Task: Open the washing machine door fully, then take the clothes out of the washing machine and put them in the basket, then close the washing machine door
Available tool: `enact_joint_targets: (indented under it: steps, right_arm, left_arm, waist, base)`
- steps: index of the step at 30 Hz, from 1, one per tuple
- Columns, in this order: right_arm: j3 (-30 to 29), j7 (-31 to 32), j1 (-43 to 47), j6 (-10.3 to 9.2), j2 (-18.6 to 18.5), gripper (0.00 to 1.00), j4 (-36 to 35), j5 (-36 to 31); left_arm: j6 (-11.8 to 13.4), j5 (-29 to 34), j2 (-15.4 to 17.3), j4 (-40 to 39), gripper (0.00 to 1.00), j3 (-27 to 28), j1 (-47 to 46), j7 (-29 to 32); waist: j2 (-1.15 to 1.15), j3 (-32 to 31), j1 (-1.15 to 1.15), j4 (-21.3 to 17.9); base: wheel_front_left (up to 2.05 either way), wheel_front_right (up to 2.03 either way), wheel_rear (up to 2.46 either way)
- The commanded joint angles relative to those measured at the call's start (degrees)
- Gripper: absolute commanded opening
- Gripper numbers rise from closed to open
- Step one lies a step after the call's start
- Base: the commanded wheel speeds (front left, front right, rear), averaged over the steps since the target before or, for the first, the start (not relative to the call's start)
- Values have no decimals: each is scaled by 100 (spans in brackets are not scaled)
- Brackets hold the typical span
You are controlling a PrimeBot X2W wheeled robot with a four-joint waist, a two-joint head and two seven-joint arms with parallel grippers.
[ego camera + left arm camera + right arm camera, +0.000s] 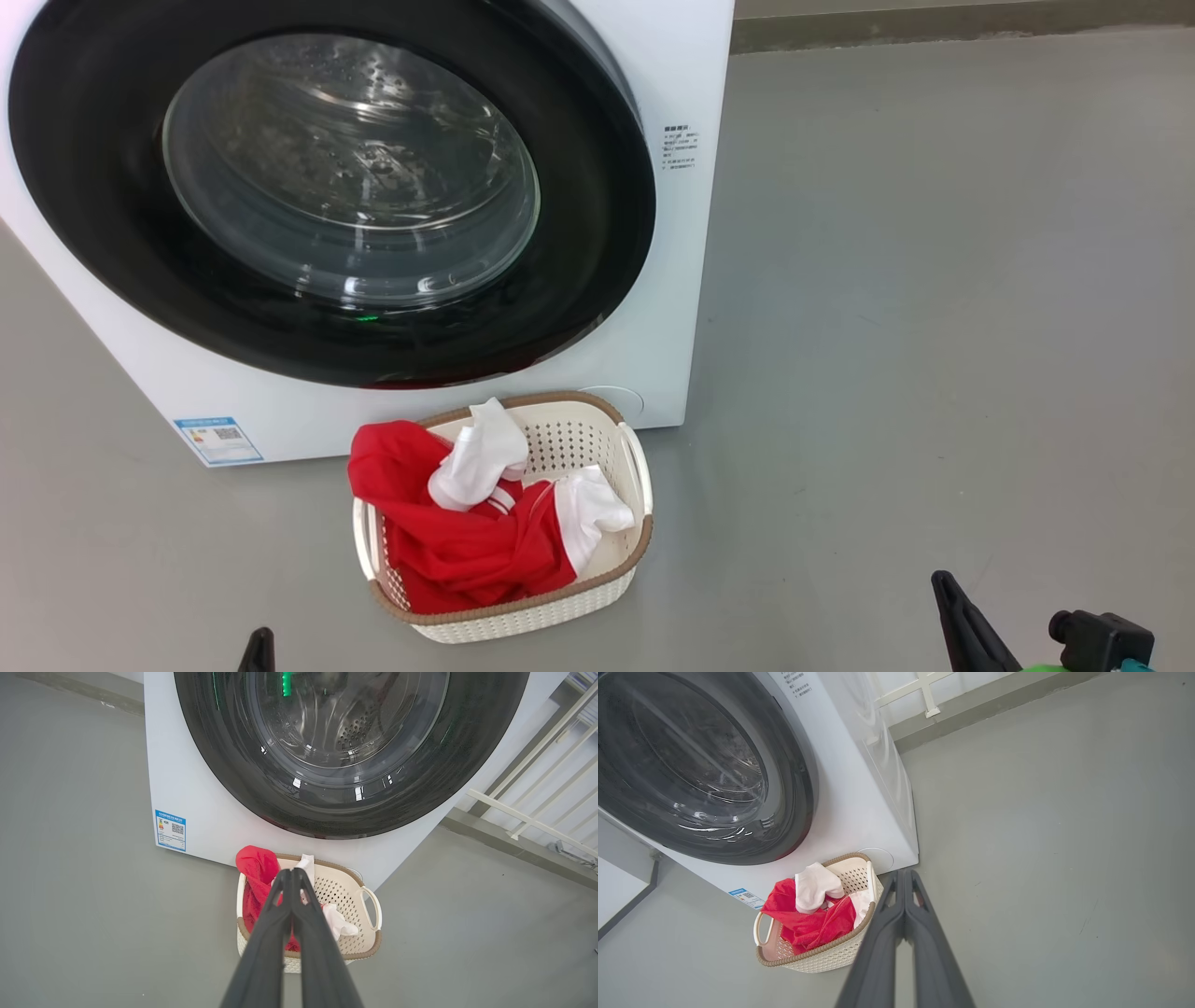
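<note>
Grey floor [934, 280] open rightward, basket [523, 627] of clothes [467, 551] beside washing machine [681, 75] — left fingers [266, 942], right fingers [882, 942] both closed.

Bright, even light, sharp focus, white glints on the washing machine door [331, 196], wrist views edge-warped.

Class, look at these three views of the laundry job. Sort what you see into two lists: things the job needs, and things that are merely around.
Belongs to the job:
washing machine
washing machine door, shut
clothes, in the basket
basket
left end effector
right end effector

Just around:
grey floor
white railing
</note>
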Motion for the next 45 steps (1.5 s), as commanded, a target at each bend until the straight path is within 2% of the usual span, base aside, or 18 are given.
enact_joint_targets:
  steps: [1,45]
  right_arm:
    - [-46,46,-137,0,-22,0,-163,184]
    - [-315,786,-408,1,133,0,-375,2784]
  left_arm:
    - [-3,-171,64,-106,0,85,-191,44]
    - [-9,-2784,9,-101,0,337,-654,771]
  waist:
    - [0,-1,-1,5]
    - [0,-22,-1,131]
  base:
    - [0,0,0]
    - [0,0,0]
